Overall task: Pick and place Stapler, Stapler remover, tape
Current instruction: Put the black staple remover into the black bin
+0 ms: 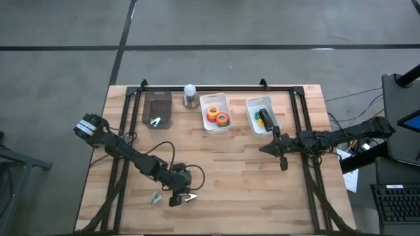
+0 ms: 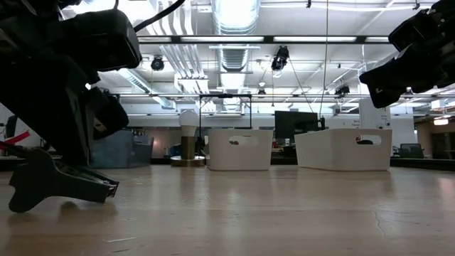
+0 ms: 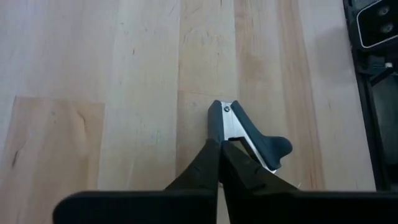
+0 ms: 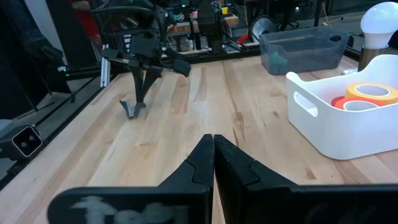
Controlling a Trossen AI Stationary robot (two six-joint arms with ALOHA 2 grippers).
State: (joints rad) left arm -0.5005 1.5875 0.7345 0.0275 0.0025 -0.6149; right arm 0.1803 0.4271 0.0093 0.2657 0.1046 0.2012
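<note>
A dark staple remover with metal claws lies near the table's front edge, also seen in the low view. My left gripper is shut at it, pointing down. A second staple remover lies just to its left. Orange and red tape rolls lie in the middle white bin. A black stapler lies in the right white bin. My right gripper is shut and empty over the table right of centre. My left gripper comes from above, pointing down, and its shut fingertips meet the staple remover at its metal claw end. The fingers hide the exact place of the pinch. The remover sits low, at or just above the table top; its dark wing sticks out sideways.
A dark grey bin at the back left holds another staple remover. A light bulb on a stand is between it and the middle white bin. A black frame rail runs along the back and sides.
</note>
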